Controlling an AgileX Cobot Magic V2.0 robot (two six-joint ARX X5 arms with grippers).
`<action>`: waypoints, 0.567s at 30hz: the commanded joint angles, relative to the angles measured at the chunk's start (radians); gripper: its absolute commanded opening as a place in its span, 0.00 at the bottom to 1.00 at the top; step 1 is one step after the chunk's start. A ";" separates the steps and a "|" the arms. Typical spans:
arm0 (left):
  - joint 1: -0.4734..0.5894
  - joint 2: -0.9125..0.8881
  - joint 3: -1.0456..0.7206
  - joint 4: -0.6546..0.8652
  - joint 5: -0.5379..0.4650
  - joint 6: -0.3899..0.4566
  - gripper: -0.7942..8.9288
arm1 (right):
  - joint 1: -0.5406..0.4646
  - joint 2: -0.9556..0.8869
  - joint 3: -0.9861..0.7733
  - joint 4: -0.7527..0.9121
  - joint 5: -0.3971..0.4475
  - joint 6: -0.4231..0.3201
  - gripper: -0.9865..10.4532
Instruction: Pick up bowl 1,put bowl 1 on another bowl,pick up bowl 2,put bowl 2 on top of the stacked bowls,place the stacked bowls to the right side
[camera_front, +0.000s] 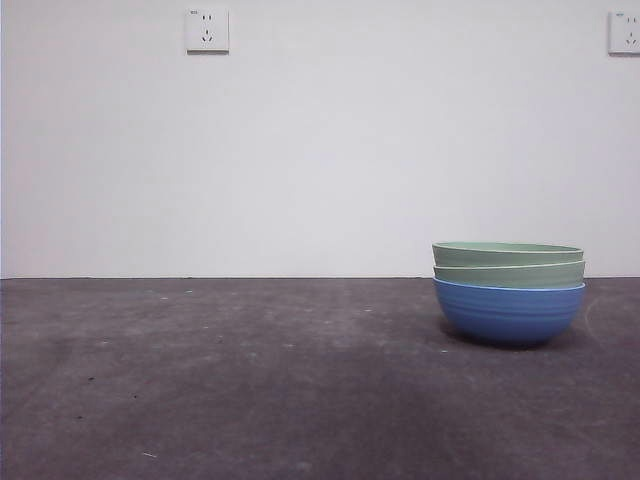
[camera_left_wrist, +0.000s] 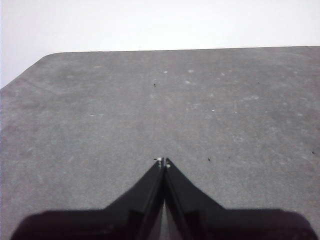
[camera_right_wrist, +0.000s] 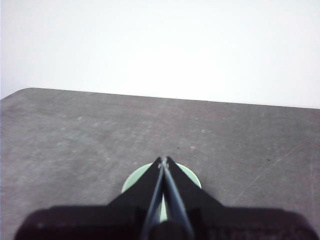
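The stacked bowls stand on the table at the right of the front view: a blue ridged bowl (camera_front: 508, 313) at the bottom with two pale green bowls (camera_front: 508, 262) nested in it. No arm shows in that view. My right gripper (camera_right_wrist: 163, 161) is shut with nothing in it and is held back on the near side of the stack, higher than it; the pale green top bowl (camera_right_wrist: 132, 182) peeks out from behind the jaws. My left gripper (camera_left_wrist: 163, 161) is shut and empty over bare table, away from the bowls.
The dark grey table (camera_front: 250, 380) runs back to a white wall with two sockets (camera_front: 207, 30). The table's rounded far corner (camera_left_wrist: 47, 56) shows in the left wrist view.
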 joint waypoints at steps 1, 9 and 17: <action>0.004 -0.003 -0.015 0.001 -0.005 -0.010 0.08 | -0.004 -0.090 -0.197 0.163 0.001 -0.007 0.09; 0.004 -0.003 -0.015 0.002 -0.005 -0.010 0.08 | -0.005 -0.298 -0.496 0.275 0.010 -0.008 0.09; 0.004 -0.003 -0.015 0.002 -0.005 -0.010 0.08 | -0.005 -0.401 -0.616 0.267 0.010 0.031 0.09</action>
